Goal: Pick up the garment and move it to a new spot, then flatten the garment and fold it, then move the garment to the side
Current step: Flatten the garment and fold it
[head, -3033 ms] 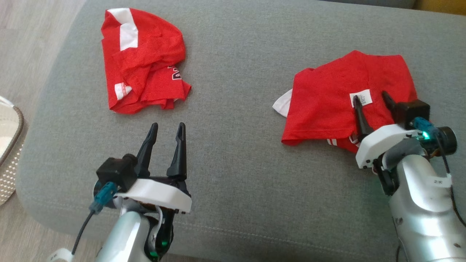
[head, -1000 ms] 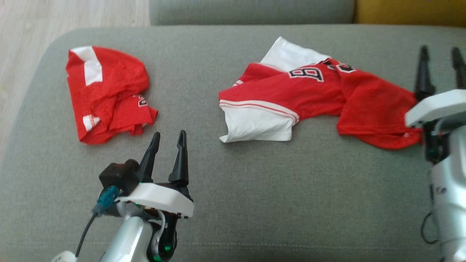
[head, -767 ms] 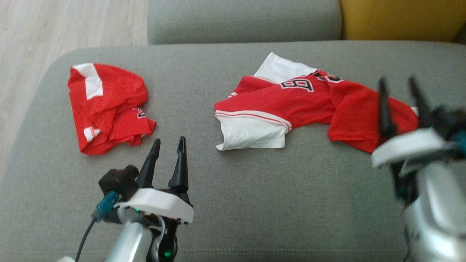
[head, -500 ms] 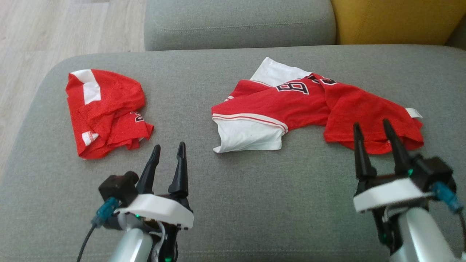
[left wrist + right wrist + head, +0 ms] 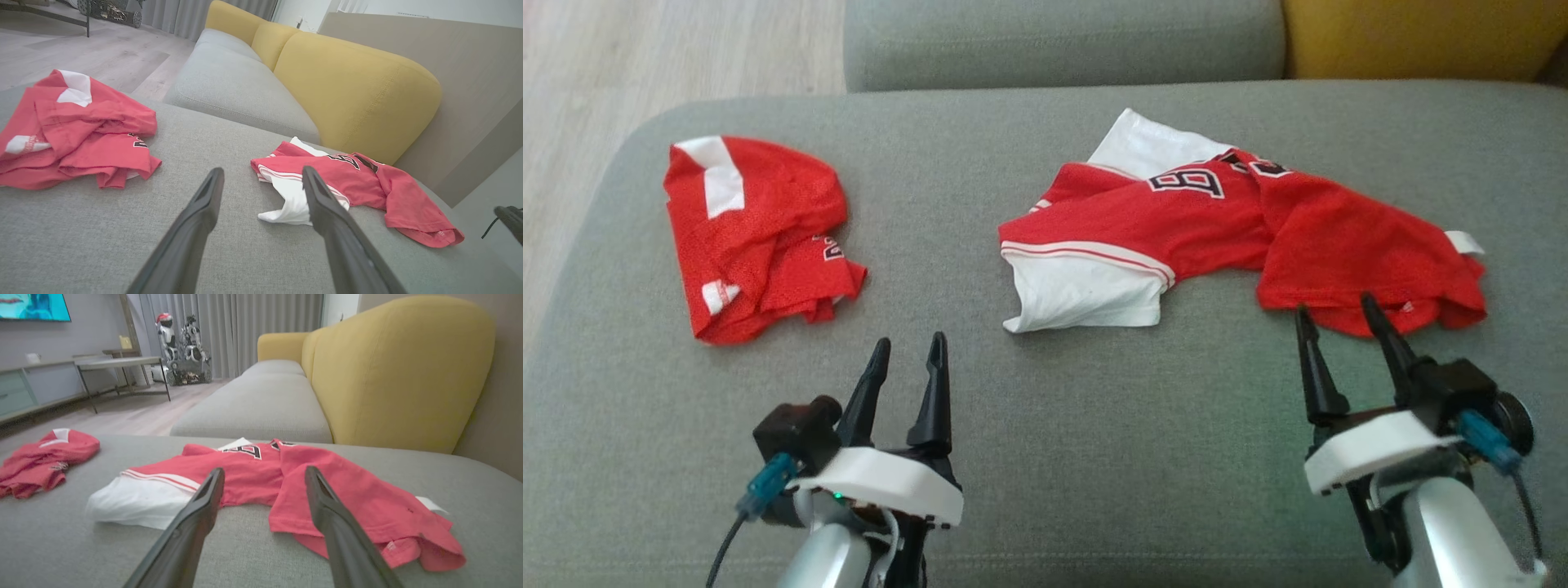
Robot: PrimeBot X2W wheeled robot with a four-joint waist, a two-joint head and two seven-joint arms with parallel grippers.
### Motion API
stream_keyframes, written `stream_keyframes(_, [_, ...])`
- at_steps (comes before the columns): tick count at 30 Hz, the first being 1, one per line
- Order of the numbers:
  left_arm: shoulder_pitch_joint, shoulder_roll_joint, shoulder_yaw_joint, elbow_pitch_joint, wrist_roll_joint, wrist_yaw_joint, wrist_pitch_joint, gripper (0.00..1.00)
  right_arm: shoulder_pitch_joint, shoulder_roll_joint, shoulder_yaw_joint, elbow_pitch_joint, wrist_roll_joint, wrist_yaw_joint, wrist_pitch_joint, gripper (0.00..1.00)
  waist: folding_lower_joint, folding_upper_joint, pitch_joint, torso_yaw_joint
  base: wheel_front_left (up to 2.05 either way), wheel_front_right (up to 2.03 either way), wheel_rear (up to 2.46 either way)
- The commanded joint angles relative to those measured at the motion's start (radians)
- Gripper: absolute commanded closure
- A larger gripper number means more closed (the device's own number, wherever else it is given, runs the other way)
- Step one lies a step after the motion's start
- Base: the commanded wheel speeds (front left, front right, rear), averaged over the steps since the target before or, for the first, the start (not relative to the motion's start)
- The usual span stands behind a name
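Note:
The garment [image 5: 1217,220], a red jersey with white panels and black numbers, lies loosely spread and creased across the right half of the grey sofa seat [image 5: 1094,425]. My right gripper [image 5: 1334,305] is open just short of its near right hem and holds nothing. From the right wrist the garment [image 5: 327,477] lies beyond the open right gripper [image 5: 263,470]. My left gripper [image 5: 910,340] is open and empty over bare seat, between the two garments. In the left wrist view my left gripper [image 5: 262,170] points toward the garment [image 5: 367,183].
A second red garment [image 5: 760,237] lies crumpled at the seat's far left. Yellow back cushions [image 5: 351,90] and another grey seat cushion [image 5: 1062,41] lie beyond. Wooden floor [image 5: 645,57] runs past the left edge. A metal-legged table [image 5: 122,363] stands farther off.
The garment, earlier a heap under my right gripper, now lies spread out and released. My right gripper has drawn back toward the near edge, open. The head camera shifted; the left arm moved a little.

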State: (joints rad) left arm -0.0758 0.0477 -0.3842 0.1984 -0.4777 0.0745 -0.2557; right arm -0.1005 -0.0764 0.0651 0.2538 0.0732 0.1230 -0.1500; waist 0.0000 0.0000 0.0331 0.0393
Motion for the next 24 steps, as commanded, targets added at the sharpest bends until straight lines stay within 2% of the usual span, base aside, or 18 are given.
stream_keyframes(1, [-0.050, 0.003, 0.027, -0.031, 0.008, -0.003, -0.006, 0.00, -0.058, -0.003, 0.022, -0.027, -0.010, 0.008, -0.001, 0.00, 0.0000, 0.0000, 0.013, 0.007, 0.00, 0.00, 0.00])
stream_keyframes(12, [-0.109, 0.003, 0.008, -0.019, 0.018, -0.011, -0.006, 0.00, -0.218, -0.017, -0.005, 0.228, -0.095, 0.008, 0.016, 0.00, 0.0000, 0.0000, 0.136, 0.052, 0.00, 0.00, 0.00])
stream_keyframes(18, [-0.126, 0.003, 0.003, -0.016, 0.019, -0.013, -0.006, 0.00, -0.280, -0.016, -0.071, 0.350, -0.147, 0.008, -0.013, 0.00, 0.0000, 0.0000, 0.161, 0.070, 0.00, 0.00, 0.00])
stream_keyframes(24, [-0.129, 0.003, 0.006, -0.016, 0.024, -0.013, -0.006, 0.00, -0.331, -0.007, -0.092, 0.443, -0.173, 0.008, -0.051, 0.00, 0.0000, 0.0000, 0.177, 0.075, 0.00, 0.00, 0.00])
